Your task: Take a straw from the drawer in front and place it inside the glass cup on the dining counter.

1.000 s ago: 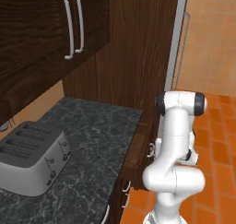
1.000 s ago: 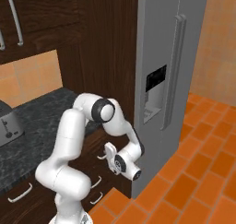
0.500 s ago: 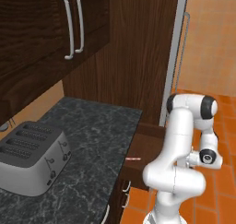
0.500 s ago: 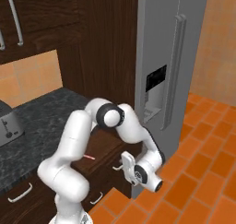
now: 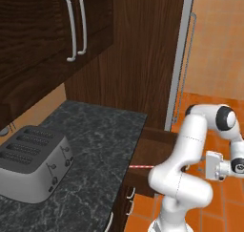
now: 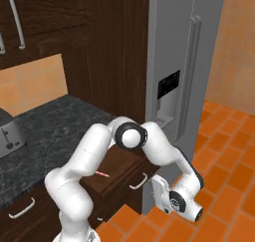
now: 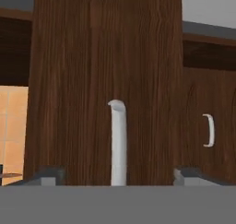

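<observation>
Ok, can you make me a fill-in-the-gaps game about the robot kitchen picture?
1. The drawer under the black counter is pulled ____.
2. Inside the drawer lies a red-and-white striped ____.
3. In the hand view, the gripper's jaws stand wide ____, one on each side of the white handle.
4. The silver machine with slots on the black counter is a ____.

Missing words: open; straw; open; toaster

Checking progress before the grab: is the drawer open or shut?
Open. The drawer juts out from the cabinets, its interior exposed with the straw lying inside.
</observation>
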{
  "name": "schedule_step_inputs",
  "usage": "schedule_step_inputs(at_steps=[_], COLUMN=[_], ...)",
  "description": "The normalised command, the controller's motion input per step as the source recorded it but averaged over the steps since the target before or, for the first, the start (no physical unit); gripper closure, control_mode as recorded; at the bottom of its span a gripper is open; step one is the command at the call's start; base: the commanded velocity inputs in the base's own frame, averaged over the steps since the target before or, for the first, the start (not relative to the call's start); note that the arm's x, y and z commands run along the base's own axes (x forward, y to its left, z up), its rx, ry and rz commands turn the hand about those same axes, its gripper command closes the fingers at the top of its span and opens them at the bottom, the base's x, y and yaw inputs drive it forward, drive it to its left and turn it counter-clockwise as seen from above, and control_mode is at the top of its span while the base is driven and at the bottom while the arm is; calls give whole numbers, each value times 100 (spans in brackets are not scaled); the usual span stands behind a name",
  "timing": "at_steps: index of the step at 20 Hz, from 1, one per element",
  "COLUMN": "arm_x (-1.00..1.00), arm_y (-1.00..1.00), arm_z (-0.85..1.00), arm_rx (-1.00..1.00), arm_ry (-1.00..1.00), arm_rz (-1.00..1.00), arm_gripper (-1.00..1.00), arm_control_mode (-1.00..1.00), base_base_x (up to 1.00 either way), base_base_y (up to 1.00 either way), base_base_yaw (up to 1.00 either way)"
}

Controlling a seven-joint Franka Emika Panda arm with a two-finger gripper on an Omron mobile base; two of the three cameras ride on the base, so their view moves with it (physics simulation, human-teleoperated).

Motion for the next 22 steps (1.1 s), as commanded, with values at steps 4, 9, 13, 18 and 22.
schedule_step_inputs(at_steps=[4, 9, 13, 18, 22], arm_x=[-55, -8, 0, 0, 19], arm_y=[-33, 24, 56, 72, 81], arm_z=[96, 100, 100, 100, 68], arm_rx=[-14, -23, -34, -35, -37], arm_ry=[-3, -7, 0, 1, 13], arm_rz=[0, 0, 0, 0, 0], arm_gripper=[-100, -100, -100, -100, -100], arm_control_mode=[-100, -100, -100, -100, -100], base_base_x=[0, 0, 0, 0, 0], base_base_y=[0, 0, 0, 0, 0], base_base_yaw=[0, 0, 0, 0, 0])
